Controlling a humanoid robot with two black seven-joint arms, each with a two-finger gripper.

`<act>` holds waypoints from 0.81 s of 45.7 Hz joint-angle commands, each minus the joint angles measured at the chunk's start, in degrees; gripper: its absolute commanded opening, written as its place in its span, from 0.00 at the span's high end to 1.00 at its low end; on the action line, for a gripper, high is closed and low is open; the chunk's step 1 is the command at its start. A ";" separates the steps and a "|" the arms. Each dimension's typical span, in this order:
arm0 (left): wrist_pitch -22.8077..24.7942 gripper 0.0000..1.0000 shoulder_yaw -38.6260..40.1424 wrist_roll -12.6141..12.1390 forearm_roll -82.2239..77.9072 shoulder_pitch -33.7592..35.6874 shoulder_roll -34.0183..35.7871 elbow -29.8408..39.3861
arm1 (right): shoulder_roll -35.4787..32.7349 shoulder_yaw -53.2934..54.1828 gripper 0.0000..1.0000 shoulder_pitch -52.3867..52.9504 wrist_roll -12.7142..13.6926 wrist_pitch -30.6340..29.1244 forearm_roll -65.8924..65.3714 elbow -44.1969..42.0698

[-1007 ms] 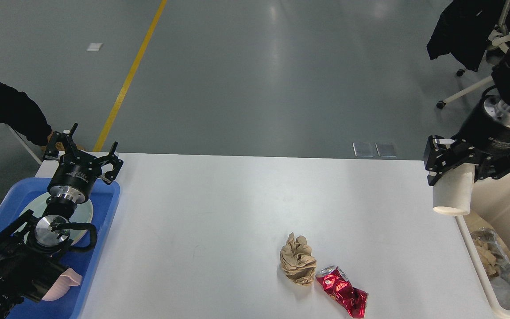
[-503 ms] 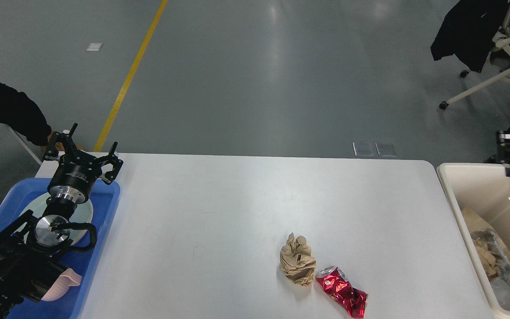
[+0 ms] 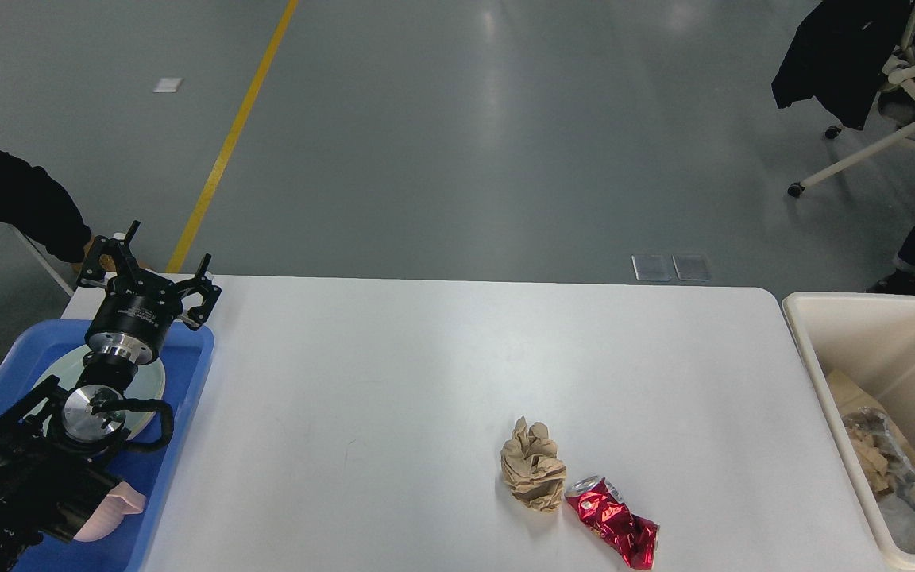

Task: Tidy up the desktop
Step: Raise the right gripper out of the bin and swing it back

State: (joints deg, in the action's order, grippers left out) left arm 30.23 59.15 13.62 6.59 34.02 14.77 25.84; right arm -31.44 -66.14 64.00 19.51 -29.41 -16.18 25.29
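Grey workshop floor up top, a yellow line (image 3: 231, 135) running off at eleven o'clock, and an office chair (image 3: 886, 95) with a dark jacket at one o'clock. Below that, the desktop (image 3: 426, 373) fills the middle of your view, white and wide, rounded corners showing at the far edge.

Your left gripper (image 3: 152, 266) sits at nine o'clock, over the far end of the blue tray (image 3: 187, 373), fingers spread apart with nothing between them. Under the arm, a pale plate (image 3: 152, 381) lies in the tray, and a pink piece (image 3: 120, 508) at the near end.

Your right gripper is out of frame entirely.

On the desktop, at five o'clock, a crumpled brown paper ball (image 3: 533, 475) and a crushed red can (image 3: 612, 523) lie just beside each other, the can nearer you. At three to four o'clock, the cream bin (image 3: 862, 318) stands against the desktop's right edge, with brown paper and clear plastic wrap (image 3: 910, 492) inside.
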 commanded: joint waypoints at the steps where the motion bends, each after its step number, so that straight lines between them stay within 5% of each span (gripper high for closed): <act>1: 0.00 0.04 0.00 0.00 0.00 0.00 0.00 0.00 | 3.66 0.05 1.00 -6.60 0.00 8.83 0.01 -0.06; 19: 0.00 0.04 0.00 0.00 0.00 0.00 0.00 0.00 | 6.91 0.66 0.98 -11.44 -0.17 14.55 0.01 -0.24; 21: 0.00 0.04 0.09 0.00 0.00 0.00 0.00 0.00 | 6.91 1.45 0.66 -11.62 -0.18 14.55 0.01 -0.24; 23: 0.00 0.04 0.00 0.00 0.00 0.00 0.00 0.00 | 6.56 2.77 0.17 -11.62 -0.18 14.64 0.27 -0.33; 24: 0.00 0.04 0.00 0.00 0.00 0.00 0.00 0.00 | 6.39 3.64 0.00 -11.62 -0.18 14.64 0.27 -0.50; 37: 0.00 0.04 0.00 0.00 0.00 0.00 0.00 0.00 | 4.89 6.46 0.00 -12.50 -0.09 14.73 0.27 -1.55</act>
State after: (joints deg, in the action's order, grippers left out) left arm 30.23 59.15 13.62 6.60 34.01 14.77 25.84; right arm -26.37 -59.95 51.78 19.41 -14.68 -15.91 24.51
